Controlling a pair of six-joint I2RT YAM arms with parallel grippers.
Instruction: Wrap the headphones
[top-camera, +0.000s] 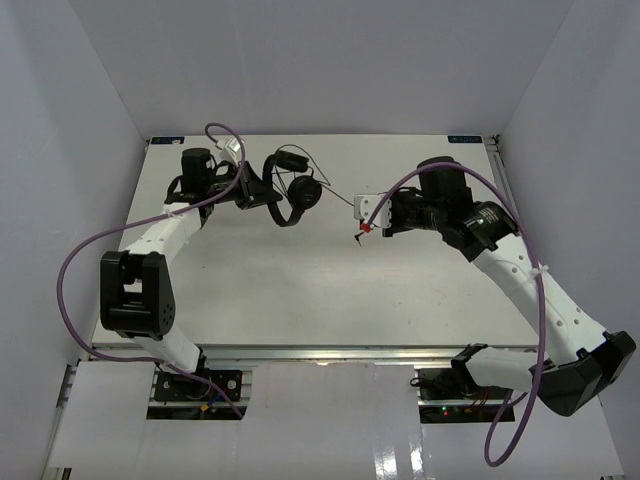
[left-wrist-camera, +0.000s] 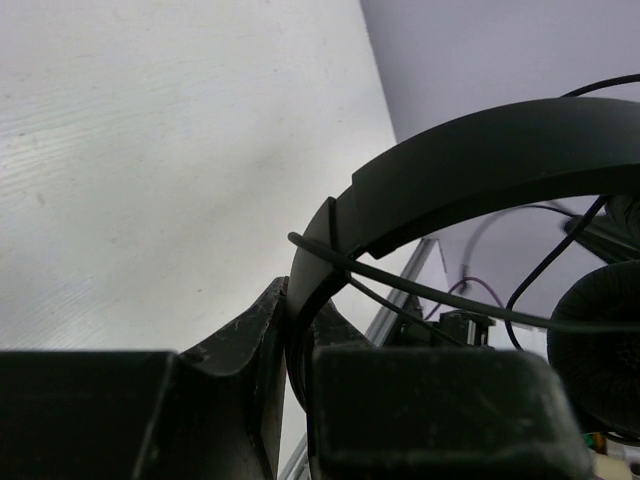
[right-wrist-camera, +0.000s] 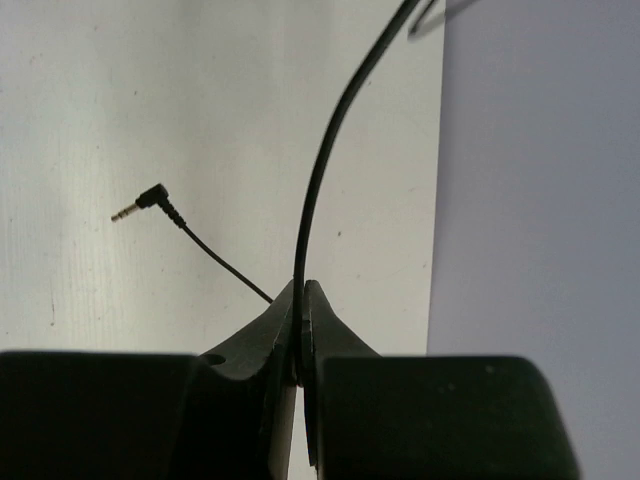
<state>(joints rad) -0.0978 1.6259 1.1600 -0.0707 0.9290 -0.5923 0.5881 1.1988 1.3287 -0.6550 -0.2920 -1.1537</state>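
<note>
The black headphones (top-camera: 290, 195) hang at the back left of the table, held off its surface. My left gripper (top-camera: 250, 187) is shut on the curved headband (left-wrist-camera: 470, 165), and a round earcup (left-wrist-camera: 600, 340) shows at the right of the left wrist view. The thin black cord (top-camera: 338, 197) runs from the headphones to my right gripper (top-camera: 368, 215), which is shut on the cord (right-wrist-camera: 315, 170). The cord crosses the headband in loops (left-wrist-camera: 420, 292). The cord's loose end with the plug (right-wrist-camera: 150, 198) hangs to the left below the right gripper's fingers.
Thick purple cables (top-camera: 80, 250) loop along both arms. White walls enclose the table on the left, back and right. The table's back right edge (right-wrist-camera: 437, 200) lies well away from the right gripper.
</note>
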